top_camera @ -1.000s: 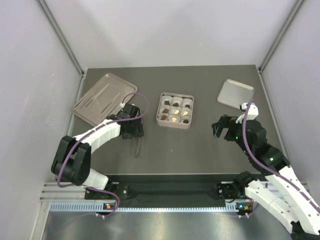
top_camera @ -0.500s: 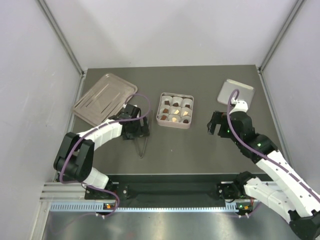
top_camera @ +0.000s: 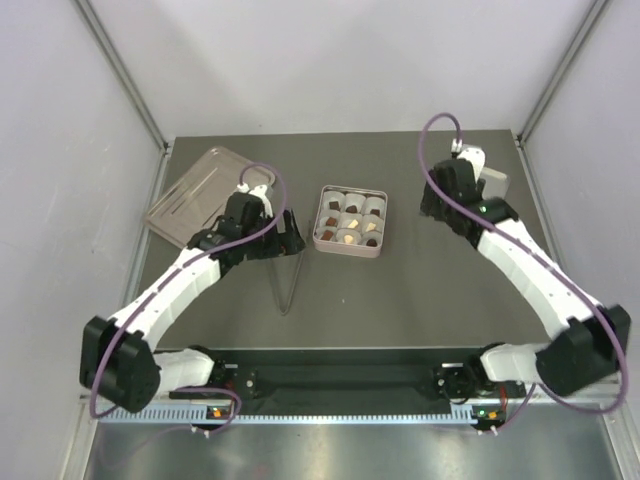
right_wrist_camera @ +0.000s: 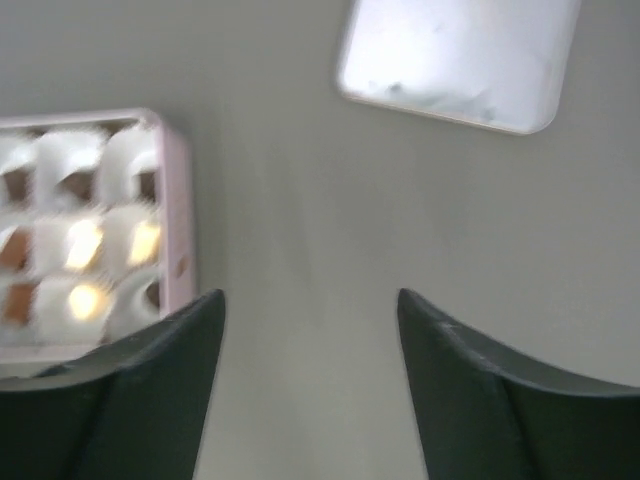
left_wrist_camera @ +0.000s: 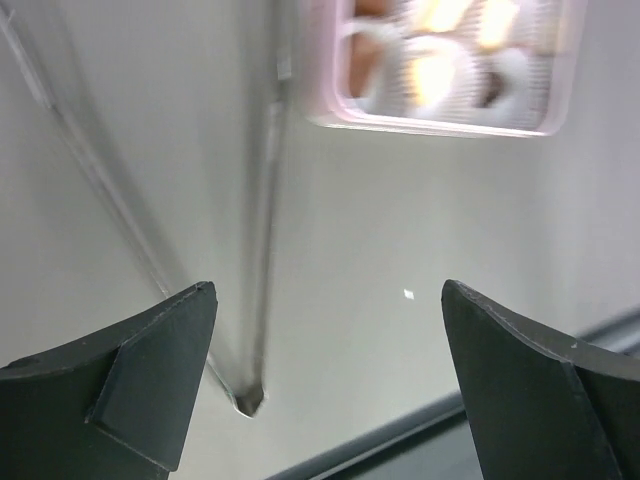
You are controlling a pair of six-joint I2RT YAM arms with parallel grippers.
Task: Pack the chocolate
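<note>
a: where was the chocolate (top_camera: 352, 222) when you looked?

b: in the square tin (top_camera: 348, 253) at the middle of the table (top_camera: 400, 290). the tin held 9 white paper cups (top_camera: 374, 206) in 3 rows of 3. i saw dark brown and cream pieces sitting in several of them. i could not tell whether every cup was filled.

a: and your left claw (left_wrist_camera: 328, 290)?

b: it hung just left of the tin with the jaws spread wide and nothing between them. through its wrist camera i saw the thin metal tongs (left_wrist_camera: 266, 230) lying flat on the table below it. their joined end pointed toward the near edge. the tin's edge showed blurred at the top of that view.

a: the right claw (right_wrist_camera: 310, 295)?

b: it was over bare table between the tin and the silver lid (right_wrist_camera: 460, 60), its jaws apart and gripping nothing. the tin sat at the left of its wrist view and the lid at the upper right. from above, my right arm covered most of the lid.

a: anything else on the table?

b: a clear plastic tray (top_camera: 195, 190) at the far left corner, well apart from the tin.
</note>
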